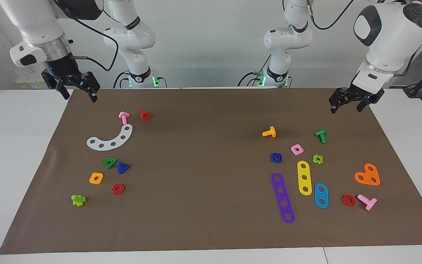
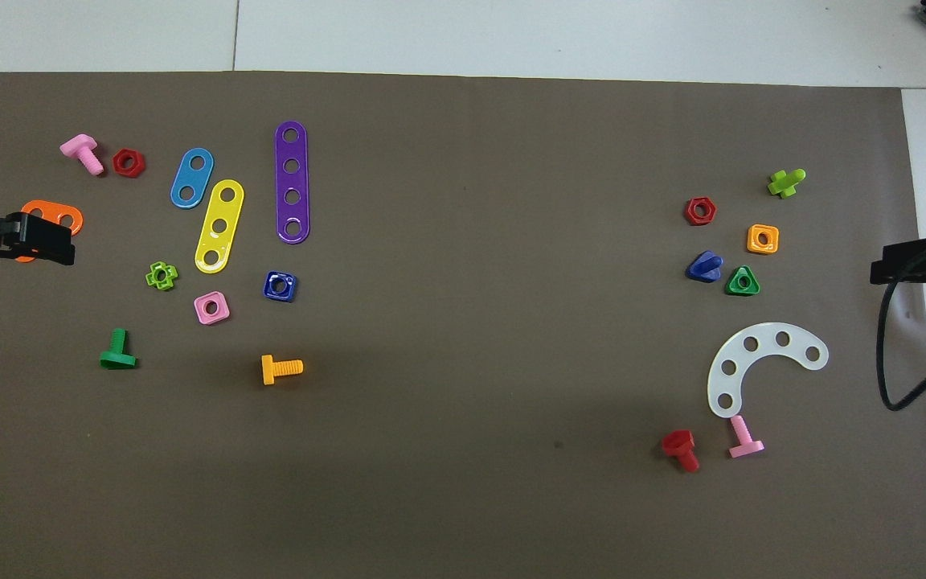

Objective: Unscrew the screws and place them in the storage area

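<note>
The dark-blue screw (image 1: pixel 122 167) lies on its side with no nut on it, beside a green triangle nut (image 1: pixel 110 163). It also shows in the overhead view (image 2: pixel 704 267). It rests in the storage area (image 1: pixel 106 176), a bare patch of brown mat that also holds an orange square nut (image 1: pixel 96 178) and a red hexagon nut (image 1: pixel 118 189). My right gripper (image 1: pixel 79 96) is open and empty, raised over the mat's edge at the right arm's end. My left gripper (image 1: pixel 346 107) is open and empty, raised over the mat's edge at the left arm's end.
A separate blue square nut (image 1: pixel 276 157) lies near purple (image 1: pixel 282 198), yellow (image 1: pixel 304 178) and blue (image 1: pixel 321 195) strips. Orange (image 1: pixel 269 132), green (image 1: pixel 321 136) and pink (image 1: pixel 367 201) bolts and an orange plate (image 1: pixel 367 175) lie around them. A white curved strip (image 1: pixel 110 139), pink bolt (image 1: pixel 123 117) and red bolt (image 1: pixel 144 115) lie nearer the robots than the storage area.
</note>
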Robot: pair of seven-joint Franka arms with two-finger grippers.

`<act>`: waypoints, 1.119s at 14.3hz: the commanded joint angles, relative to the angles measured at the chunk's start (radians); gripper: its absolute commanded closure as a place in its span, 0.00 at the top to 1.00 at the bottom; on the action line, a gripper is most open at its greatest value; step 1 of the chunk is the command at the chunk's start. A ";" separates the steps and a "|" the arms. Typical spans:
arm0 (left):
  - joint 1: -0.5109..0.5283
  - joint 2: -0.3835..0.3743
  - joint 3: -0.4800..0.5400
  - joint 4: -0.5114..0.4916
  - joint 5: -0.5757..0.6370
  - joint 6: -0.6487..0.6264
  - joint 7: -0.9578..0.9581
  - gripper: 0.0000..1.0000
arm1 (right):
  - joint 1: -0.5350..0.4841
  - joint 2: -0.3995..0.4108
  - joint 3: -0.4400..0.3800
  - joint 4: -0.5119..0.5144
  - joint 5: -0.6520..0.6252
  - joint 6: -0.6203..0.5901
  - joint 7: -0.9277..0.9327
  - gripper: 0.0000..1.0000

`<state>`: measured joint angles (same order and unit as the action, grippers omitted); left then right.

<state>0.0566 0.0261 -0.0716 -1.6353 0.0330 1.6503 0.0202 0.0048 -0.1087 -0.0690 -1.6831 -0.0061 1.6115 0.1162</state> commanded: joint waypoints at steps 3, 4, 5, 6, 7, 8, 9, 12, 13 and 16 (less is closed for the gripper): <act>-0.001 -0.029 0.010 -0.034 -0.016 0.025 0.010 1.00 | 0.000 0.014 0.040 0.002 -0.057 -0.021 0.010 1.00; -0.001 -0.029 0.010 -0.034 -0.016 0.023 0.006 1.00 | 0.000 0.014 0.041 0.002 -0.057 -0.021 0.010 1.00; -0.007 -0.029 0.010 -0.034 -0.016 0.016 0.004 1.00 | 0.001 0.014 0.043 0.002 -0.057 -0.018 0.010 1.00; -0.012 -0.029 0.010 -0.034 -0.016 0.008 0.003 1.00 | 0.006 0.014 0.043 0.002 -0.051 -0.016 0.010 1.00; -0.012 -0.031 0.009 -0.037 -0.016 0.005 0.001 1.00 | 0.006 0.014 0.041 0.003 -0.036 -0.021 0.010 1.00; -0.012 -0.032 0.009 -0.040 -0.016 0.005 0.001 1.00 | 0.006 0.014 0.041 0.012 -0.028 -0.024 0.010 1.00; -0.012 -0.032 0.009 -0.041 -0.016 0.005 0.001 1.00 | 0.006 0.015 0.041 0.017 -0.019 -0.030 0.010 1.00; -0.015 -0.032 0.009 -0.040 -0.016 0.017 0.003 1.00 | 0.006 0.014 0.041 0.013 -0.012 -0.019 0.019 1.00; -0.014 -0.032 0.009 -0.040 -0.016 0.020 0.009 1.00 | 0.007 0.014 0.041 0.013 -0.008 -0.019 0.034 1.00; -0.014 -0.032 0.009 -0.041 -0.016 0.020 0.010 1.00 | 0.007 0.011 0.041 0.006 -0.008 -0.018 0.028 1.00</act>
<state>0.0536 0.0260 -0.0738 -1.6400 0.0318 1.6526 0.0202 0.0112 -0.0946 -0.0291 -1.6800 -0.0269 1.6051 0.1277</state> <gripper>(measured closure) 0.000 0.000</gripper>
